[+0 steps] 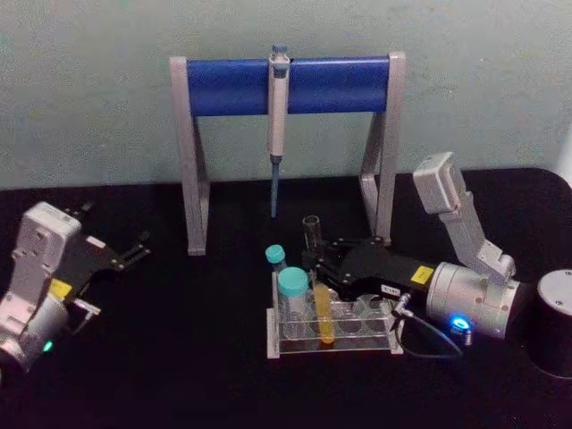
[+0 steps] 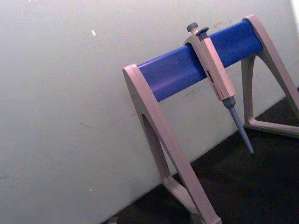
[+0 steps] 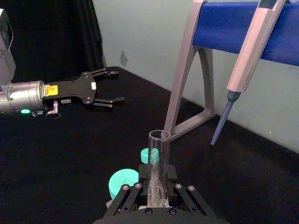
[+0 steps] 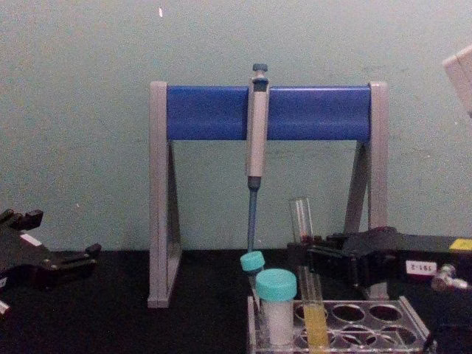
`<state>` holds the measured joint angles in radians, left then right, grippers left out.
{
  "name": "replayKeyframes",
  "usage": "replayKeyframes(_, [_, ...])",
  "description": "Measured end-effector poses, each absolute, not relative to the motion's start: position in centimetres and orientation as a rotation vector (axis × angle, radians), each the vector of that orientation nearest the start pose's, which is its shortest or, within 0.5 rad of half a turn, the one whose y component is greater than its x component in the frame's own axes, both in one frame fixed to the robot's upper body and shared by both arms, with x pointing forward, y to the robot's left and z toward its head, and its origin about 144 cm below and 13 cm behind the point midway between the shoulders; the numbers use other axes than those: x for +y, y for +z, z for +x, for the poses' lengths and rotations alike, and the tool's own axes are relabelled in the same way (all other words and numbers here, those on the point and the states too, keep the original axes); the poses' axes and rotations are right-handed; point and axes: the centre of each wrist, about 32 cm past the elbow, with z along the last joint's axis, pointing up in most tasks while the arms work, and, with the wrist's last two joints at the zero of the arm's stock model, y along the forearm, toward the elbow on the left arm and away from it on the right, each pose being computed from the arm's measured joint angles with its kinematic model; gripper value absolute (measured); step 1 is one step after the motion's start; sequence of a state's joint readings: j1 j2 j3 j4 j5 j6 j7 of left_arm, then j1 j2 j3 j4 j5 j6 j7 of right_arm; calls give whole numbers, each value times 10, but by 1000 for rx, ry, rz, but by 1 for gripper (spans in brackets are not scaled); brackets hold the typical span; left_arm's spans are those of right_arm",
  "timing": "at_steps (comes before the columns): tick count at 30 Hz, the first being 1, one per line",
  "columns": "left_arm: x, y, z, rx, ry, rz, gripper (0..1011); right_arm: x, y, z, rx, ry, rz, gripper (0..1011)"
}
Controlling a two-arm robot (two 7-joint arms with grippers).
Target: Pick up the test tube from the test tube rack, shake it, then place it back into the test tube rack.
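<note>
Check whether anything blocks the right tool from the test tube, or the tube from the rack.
Nothing visible does. The right tool grips the test tube, its lower end in the test tube rack; teal-capped vials stand beside it. The left tool sits apart.

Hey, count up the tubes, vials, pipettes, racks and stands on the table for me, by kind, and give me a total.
Test tube: 1, standing in the rack with the right gripper closed on it
Teal-capped vials: 2, one large, one small
Pipette: 1
Rack: 1
Pipette stand: 1
Total: 6
The left gripper sits idle, open, at the left.
</note>
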<state>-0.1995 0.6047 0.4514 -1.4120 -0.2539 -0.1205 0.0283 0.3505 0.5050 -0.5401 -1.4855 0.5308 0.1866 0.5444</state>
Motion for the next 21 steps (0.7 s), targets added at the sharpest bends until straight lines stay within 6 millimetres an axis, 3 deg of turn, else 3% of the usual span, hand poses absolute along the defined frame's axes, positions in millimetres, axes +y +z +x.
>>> replayKeyframes(21, [310, 1140, 489, -285, 1248, 304, 1001, -249, 1178, 486, 35, -629, -79, 229])
